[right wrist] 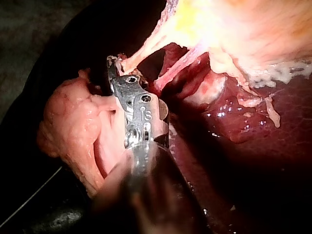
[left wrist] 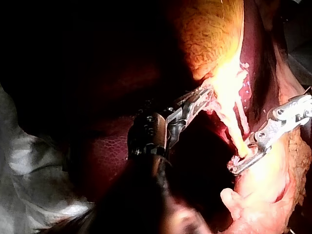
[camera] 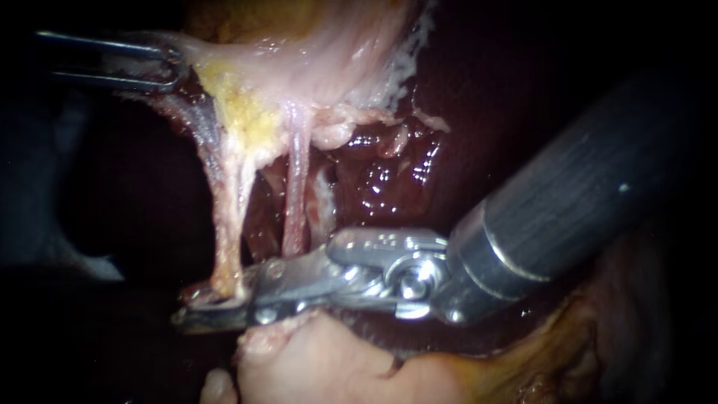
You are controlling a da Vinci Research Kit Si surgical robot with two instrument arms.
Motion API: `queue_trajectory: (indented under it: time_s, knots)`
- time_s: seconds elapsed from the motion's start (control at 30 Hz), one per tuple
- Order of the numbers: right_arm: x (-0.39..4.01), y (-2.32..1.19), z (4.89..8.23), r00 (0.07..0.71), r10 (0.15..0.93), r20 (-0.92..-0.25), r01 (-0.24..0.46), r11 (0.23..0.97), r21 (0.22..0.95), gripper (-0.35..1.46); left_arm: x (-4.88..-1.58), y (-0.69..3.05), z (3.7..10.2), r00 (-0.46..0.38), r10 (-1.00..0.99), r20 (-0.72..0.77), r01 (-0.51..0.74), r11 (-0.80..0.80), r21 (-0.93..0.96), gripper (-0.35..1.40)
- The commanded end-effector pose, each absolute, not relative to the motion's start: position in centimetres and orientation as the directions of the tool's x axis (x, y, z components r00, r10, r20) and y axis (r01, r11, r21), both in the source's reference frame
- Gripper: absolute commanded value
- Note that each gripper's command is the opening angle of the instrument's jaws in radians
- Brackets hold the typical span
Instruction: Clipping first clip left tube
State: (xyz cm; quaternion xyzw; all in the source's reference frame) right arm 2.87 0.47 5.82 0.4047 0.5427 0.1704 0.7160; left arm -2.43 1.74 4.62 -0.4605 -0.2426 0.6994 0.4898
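Two pale tubes hang from the gallbladder (camera: 299, 52): the left tube (camera: 228, 217) and, beside it, the right tube (camera: 296, 202). My right instrument (camera: 213, 303) reaches in from the right, its jaws shut on the lower end of the left tube. The left wrist view shows this grip, the left tube (left wrist: 234, 129) running down into the right instrument (left wrist: 242, 161). In the right wrist view the right instrument (right wrist: 116, 66) pinches the left tube (right wrist: 144, 51) just ahead of it. My left instrument (camera: 168, 67) (left wrist: 200, 95) is shut on the gallbladder's edge and holds it taut.
Dark red liver (camera: 381, 179) lies behind the tubes. A pale lump of tissue (camera: 314, 366) (right wrist: 68, 126) sits directly under the right instrument's jaws. Yellow fatty tissue (camera: 239, 105) covers the top of the left tube. White cloth (left wrist: 29, 165) lies beside the left instrument's shaft.
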Motion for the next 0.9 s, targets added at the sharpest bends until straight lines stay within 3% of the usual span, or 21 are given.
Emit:
queue_trajectory:
  time_s: [0.03,0.3,0.9]
  knots:
    - [2.85,0.47,5.83,0.355,0.682,-0.640,0.196,0.615,0.764,-0.31,-2.43,1.74,4.62,-0.096,0.909,-0.407,-0.462,-0.402,-0.791,-0.35]
    - [2.76,0.50,5.90,0.417,0.658,-0.627,0.172,0.620,0.766,-0.35,-2.43,1.74,4.62,-0.096,0.909,-0.406,-0.462,-0.402,-0.790,-0.35]
    - [2.72,0.51,5.93,0.418,0.657,-0.628,0.174,0.620,0.765,-0.35,-2.43,1.74,4.62,-0.096,0.909,-0.406,-0.462,-0.402,-0.791,-0.35]
